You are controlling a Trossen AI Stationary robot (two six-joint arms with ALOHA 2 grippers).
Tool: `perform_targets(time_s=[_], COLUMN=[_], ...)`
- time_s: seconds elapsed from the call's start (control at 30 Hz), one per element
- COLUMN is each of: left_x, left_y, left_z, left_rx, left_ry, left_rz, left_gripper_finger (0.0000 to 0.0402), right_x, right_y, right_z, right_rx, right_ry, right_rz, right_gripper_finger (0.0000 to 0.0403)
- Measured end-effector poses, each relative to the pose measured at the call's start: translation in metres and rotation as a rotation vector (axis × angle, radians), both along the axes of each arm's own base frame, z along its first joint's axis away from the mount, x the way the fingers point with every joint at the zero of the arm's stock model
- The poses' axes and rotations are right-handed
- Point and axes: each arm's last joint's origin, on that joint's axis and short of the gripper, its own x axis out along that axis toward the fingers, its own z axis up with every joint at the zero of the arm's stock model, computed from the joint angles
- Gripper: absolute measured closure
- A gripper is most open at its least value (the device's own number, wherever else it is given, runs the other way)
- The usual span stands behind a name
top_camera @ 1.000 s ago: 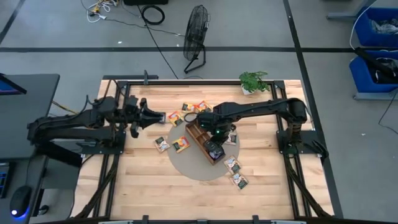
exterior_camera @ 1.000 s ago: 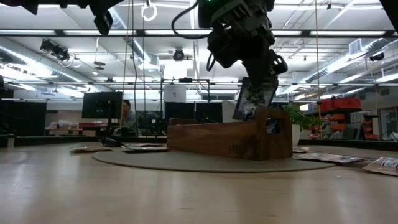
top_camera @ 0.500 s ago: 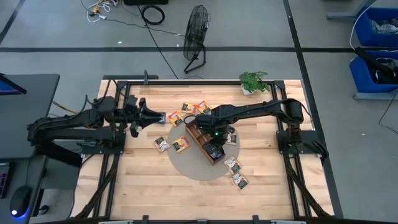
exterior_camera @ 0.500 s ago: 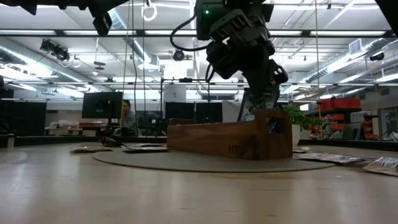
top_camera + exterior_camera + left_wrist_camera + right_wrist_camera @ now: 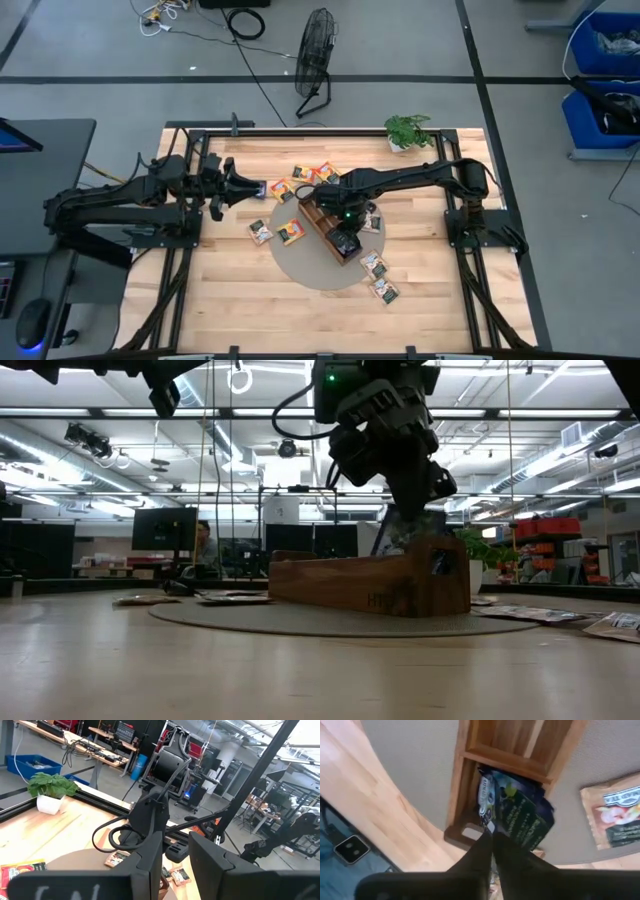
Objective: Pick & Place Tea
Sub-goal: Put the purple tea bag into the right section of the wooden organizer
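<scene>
My right gripper [image 5: 490,837] is over the near end of the brown wooden tray [image 5: 322,222], just opening to let go of a dark blue tea sachet [image 5: 520,815]. The low view shows only the sachet's top [image 5: 398,538] above the tray wall [image 5: 380,585]. The tray lies on the round grey mat [image 5: 310,265]. Other sachets lie flat around it: orange ones [image 5: 283,188] [image 5: 325,172] toward the far edge, dark ones [image 5: 260,232] [image 5: 291,232] to the left, and pale ones [image 5: 373,263] [image 5: 384,291] nearer. My left gripper [image 5: 250,187] waits mostly closed above the table's left part. My right gripper's two fingers are parting at the dark sachet's upper edge [image 5: 487,826], coming from above and pointing down. The sachet is tilted below the fingers, its lower part inside the tray's end compartment [image 5: 495,785]. Whether it touches the compartment floor cannot be told.
A small potted plant [image 5: 407,130] stands at the table's far edge. A pale sachet [image 5: 615,815] lies on the mat just right of the tray. Black frame rails [image 5: 470,240] border the table. Bare wood lies toward the near edge [image 5: 250,300].
My right gripper has gone down over the tray's near end and is now starting to open at the dark sachet. The sachet was mostly above the tray rim a second ago. It now sits mostly inside the end compartment.
</scene>
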Motion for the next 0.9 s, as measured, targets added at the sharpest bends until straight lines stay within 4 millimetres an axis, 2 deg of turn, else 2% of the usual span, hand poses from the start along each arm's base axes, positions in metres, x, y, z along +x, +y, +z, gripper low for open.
perform_targets(time_s=[0.3,0.43,0.73,0.9], left_x=[0.0,0.0,0.0,-0.002], left_y=[0.0,0.0,0.003,0.01], left_z=[0.0,0.0,-0.003,-0.024], left_rx=[0.0,0.012,0.025,-0.011], left_ry=[0.0,0.004,0.035,0.25], left_rz=[0.001,0.002,0.023,0.169], left_gripper_finger=[0.0303,0.0303,0.0303,0.0303], right_x=[0.0,-0.001,0.008,0.0], right_y=[-0.004,-0.005,-0.001,-0.004], right_z=[0.0,0.008,0.047,0.081], right_rx=[-0.017,-0.02,-0.181,-0.334], right_ry=[-0.006,-0.051,-0.377,-0.536], right_rz=[0.003,0.001,-0.011,-0.049], right_gripper_finger=[0.0243,0.0206,0.019,0.019])
